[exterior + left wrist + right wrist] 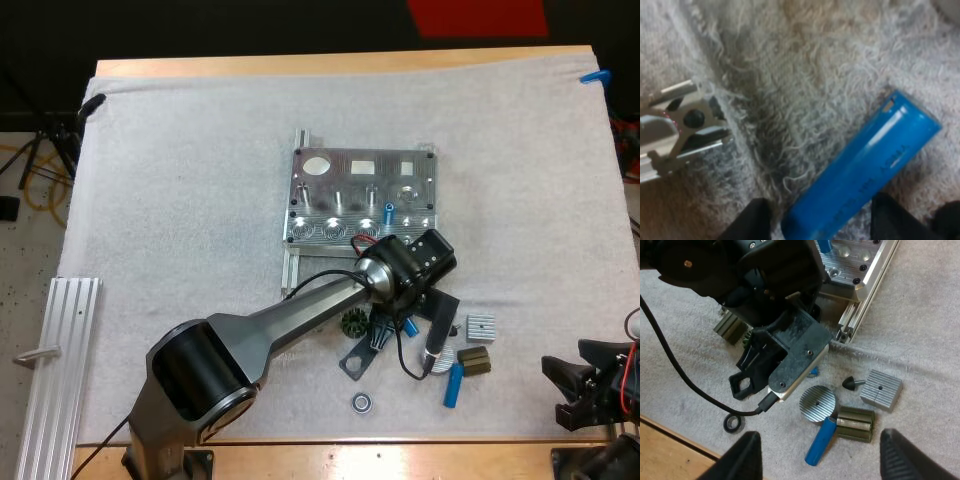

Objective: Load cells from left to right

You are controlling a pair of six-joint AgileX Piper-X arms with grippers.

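The metal fixture (pixel 365 195) sits mid-mat with one blue cylinder (pixel 389 211) standing in its front row. My left gripper (pixel 405 322) points down at a second blue cylinder (pixel 860 170) lying on the mat just in front of the fixture. Its black fingertips (pixel 752 220) stand open on either side of that cylinder's near end. A third blue cylinder (pixel 454 384) (pixel 820 441) lies farther right beside an olive part (pixel 855 424). My right gripper (pixel 562 392) (pixel 830 460) hovers open at the mat's near right corner, empty.
Small parts lie around the left gripper: a dark gear (pixel 352 323), a ring (pixel 362 402), a ribbed disc (pixel 817 404), a grey ribbed block (pixel 481 326) and a black cone (pixel 852 384). A long aluminium rail (pixel 60 350) lies on the mat's left edge.
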